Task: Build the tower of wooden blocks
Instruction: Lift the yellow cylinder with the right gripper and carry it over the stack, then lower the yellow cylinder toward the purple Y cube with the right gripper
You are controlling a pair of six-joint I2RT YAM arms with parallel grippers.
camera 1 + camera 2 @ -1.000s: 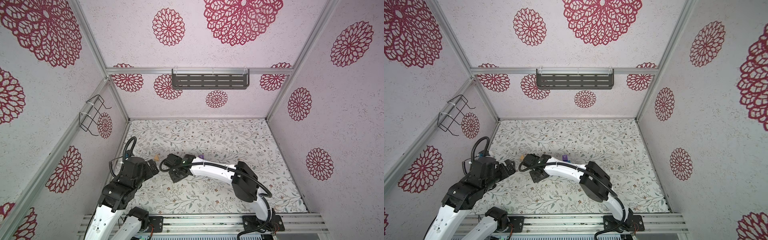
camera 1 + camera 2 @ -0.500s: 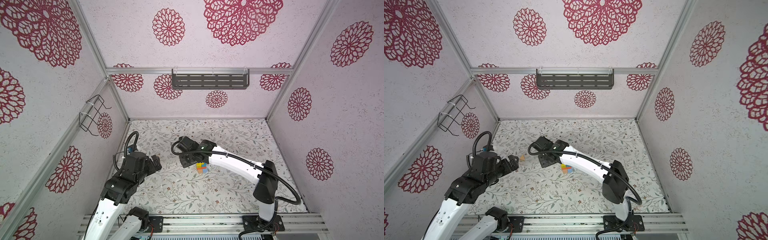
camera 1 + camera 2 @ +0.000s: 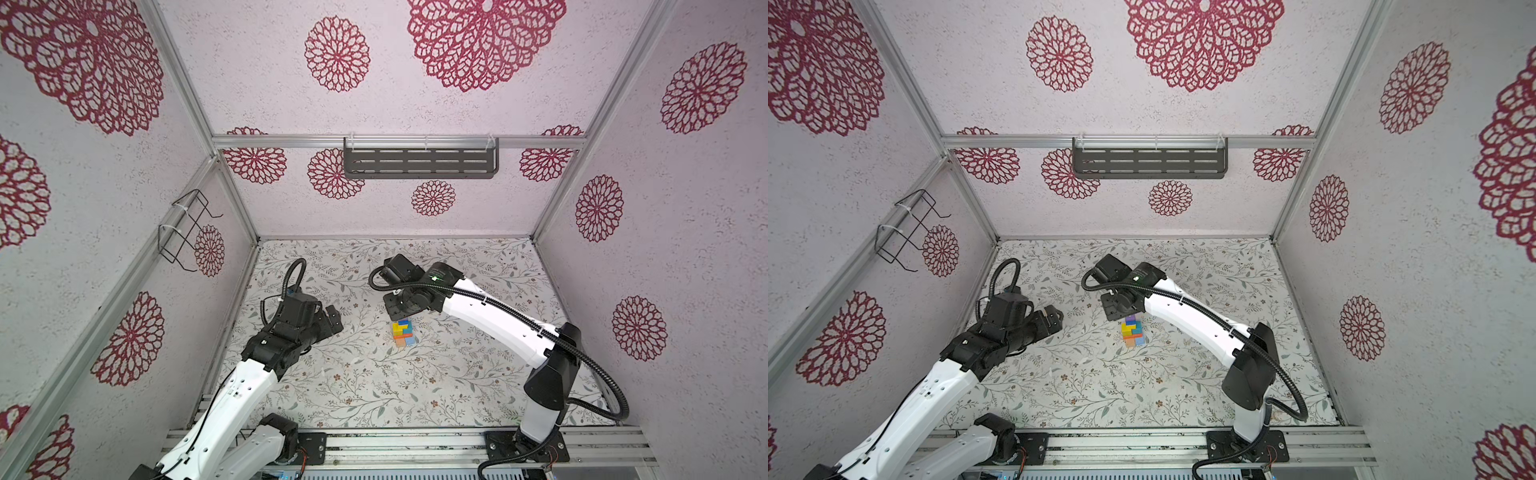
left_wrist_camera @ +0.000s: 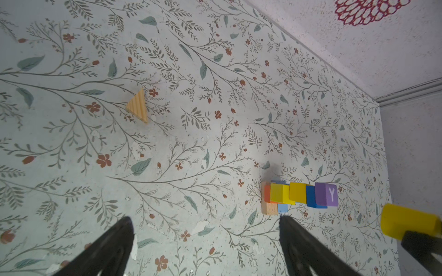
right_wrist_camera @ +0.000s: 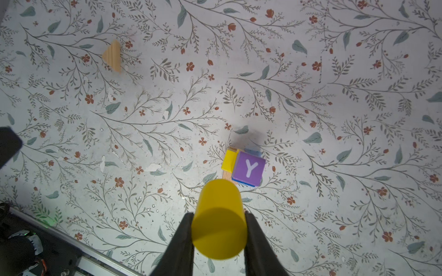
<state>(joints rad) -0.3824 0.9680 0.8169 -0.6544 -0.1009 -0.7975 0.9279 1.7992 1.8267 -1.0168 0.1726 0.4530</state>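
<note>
The wood block tower (image 3: 402, 332) (image 3: 1133, 332) stands upright on the floral table surface (image 3: 457, 374), between the two arms in both top views. The right wrist view shows the tower (image 5: 246, 167) from above: a purple cube (image 5: 248, 168) marked with a white Y forms the top course. Below it are a blue block, yellow blocks, a light blue block, and a bare tan block at the base. The left wrist view shows the tower (image 4: 299, 196) from the side, with an orange block also in the lowest courses. The right gripper (image 5: 218, 215) is pinching a yellow cylinder (image 5: 218, 227) between its two fingers, one finger against each curved side. The cylinder is raised off the surface. In the left wrist view the cylinder (image 4: 406, 223) sits beyond the purple cube (image 4: 327, 194) with a clear gap, so it does not touch the tower. In both top views the right gripper head is just beside the tower, on the side facing the back wall. The left gripper (image 4: 205, 218) has its jaws spread wide and holds nothing. One fingertip (image 4: 287, 222) appears near the tower base in that view. In both top views this gripper is on the left of the tower and apart from it. A bare wooden triangular block (image 4: 138, 108) (image 5: 112, 56) lies flat on the surface, well apart from the tower.
</note>
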